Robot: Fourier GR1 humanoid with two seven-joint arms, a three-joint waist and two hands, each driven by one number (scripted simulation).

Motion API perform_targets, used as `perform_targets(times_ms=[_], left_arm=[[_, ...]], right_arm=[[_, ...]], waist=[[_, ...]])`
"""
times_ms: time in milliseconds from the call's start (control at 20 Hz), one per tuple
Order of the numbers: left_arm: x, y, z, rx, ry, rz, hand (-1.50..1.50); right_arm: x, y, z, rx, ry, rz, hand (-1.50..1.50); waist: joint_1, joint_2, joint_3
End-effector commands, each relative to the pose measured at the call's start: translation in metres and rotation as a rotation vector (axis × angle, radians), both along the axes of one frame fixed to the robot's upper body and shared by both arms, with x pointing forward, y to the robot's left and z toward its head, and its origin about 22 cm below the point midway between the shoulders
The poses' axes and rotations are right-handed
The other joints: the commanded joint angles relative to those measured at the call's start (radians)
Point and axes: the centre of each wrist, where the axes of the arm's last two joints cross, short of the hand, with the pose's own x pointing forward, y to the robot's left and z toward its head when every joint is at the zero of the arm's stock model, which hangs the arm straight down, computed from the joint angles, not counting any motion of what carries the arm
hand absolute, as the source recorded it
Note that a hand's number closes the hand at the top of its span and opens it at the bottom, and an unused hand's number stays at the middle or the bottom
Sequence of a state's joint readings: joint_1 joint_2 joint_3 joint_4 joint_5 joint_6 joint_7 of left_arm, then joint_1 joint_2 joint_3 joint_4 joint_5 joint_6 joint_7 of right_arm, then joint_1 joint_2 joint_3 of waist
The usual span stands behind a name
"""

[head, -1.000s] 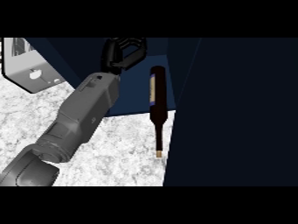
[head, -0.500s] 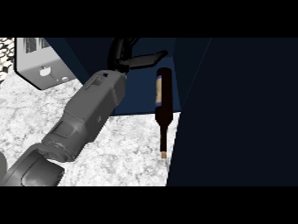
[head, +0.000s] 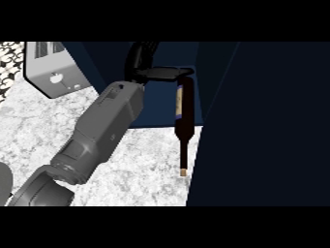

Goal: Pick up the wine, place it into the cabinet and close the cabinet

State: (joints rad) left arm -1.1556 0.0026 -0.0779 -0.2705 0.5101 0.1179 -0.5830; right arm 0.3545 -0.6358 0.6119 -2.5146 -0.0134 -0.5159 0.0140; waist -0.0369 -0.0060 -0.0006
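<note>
The dark wine bottle (head: 185, 115) lies lengthwise with its base inside the open dark-blue cabinet (head: 155, 112). Its neck and pale cork end point toward me over the marble counter (head: 135, 160). My left hand (head: 144, 62) is reached into the cabinet just left of the bottle's base, on a grey forearm that comes up from the lower left. The thumb (head: 169, 72) lies across the bottle's far end and the fingers curl behind it. The right hand does not show.
The cabinet's dark door (head: 275, 126) stands open and fills the right side, close beside the bottle. A grey toaster-like box (head: 52, 72) sits at the back left, in front of a patterned wall (head: 2, 72).
The hand has come closer to the bottle, and the thumb now lies across its far end. Everything has drifted slightly rightward in the view, and more of the cabinet's inside shows.
</note>
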Motion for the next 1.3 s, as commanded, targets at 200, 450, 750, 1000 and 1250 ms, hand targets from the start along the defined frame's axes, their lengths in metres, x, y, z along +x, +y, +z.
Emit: perform_targets(times_ms=[200,450,750,1000,1250], left_arm=[[-0.02,0.005,-0.026,-0.091,0.03,-0.101,-1.5],[-0.044,0.007,-0.045,-0.127,0.037,-0.154,-1.5],[-0.091,0.007,-0.073,-0.157,0.075,-0.153,-1.5],[-0.122,0.013,-0.081,-0.162,0.067,-0.147,-1.5],[-0.156,0.044,-0.082,-0.192,0.077,-0.131,-1.5]], right_arm=[[-0.03,-0.001,0.04,0.113,0.021,0.026,-1.5],[-0.027,-0.004,0.044,0.1,0.018,0.026,-1.5],[-0.027,-0.002,0.034,0.099,0.031,-0.002,-1.5],[-0.025,-0.008,0.044,0.098,0.012,-0.019,-1.5],[-0.033,-0.005,0.046,0.081,0.014,-0.011,-1.5]], waist=[[0.02,-0.017,-0.001],[0.04,-0.014,0.0],[0.051,-0.017,0.0],[0.052,-0.008,0.001],[0.047,-0.01,-0.001]])
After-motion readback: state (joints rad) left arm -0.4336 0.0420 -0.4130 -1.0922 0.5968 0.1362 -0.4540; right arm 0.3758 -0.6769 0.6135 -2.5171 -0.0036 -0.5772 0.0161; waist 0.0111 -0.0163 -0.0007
